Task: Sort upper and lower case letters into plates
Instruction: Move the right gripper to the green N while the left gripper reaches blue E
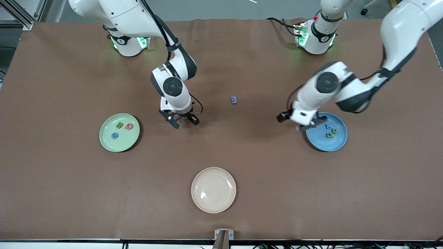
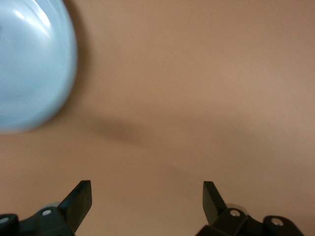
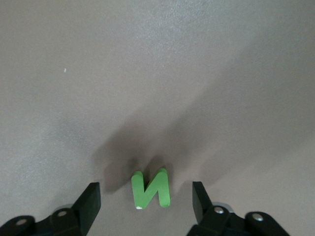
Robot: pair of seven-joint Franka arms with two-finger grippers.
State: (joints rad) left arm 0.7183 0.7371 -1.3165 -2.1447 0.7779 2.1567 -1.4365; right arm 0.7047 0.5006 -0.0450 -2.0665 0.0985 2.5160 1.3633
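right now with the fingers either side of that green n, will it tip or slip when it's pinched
The green N looks like a stiff, chunky little block, so it probably won't bend. It lies flat on the table between the right gripper fingers, so tipping seems unlikely. Small and probably light, it might skid or twist if one finger touches first.

Front view: looks steeply down from high across the worktop (image 1: 221, 62) toward both arm bases along the top of the frame, taking in the whole brown surface from well off. Left wrist view: sits just above the left hand (image 2: 147, 199), close over bare worktop, catching the blue plate (image 2: 29, 64) at upper left, shared with the front view's right side. Right wrist view: equally close, aimed down past the right hand (image 3: 146, 201) at a green letter (image 3: 151, 189).
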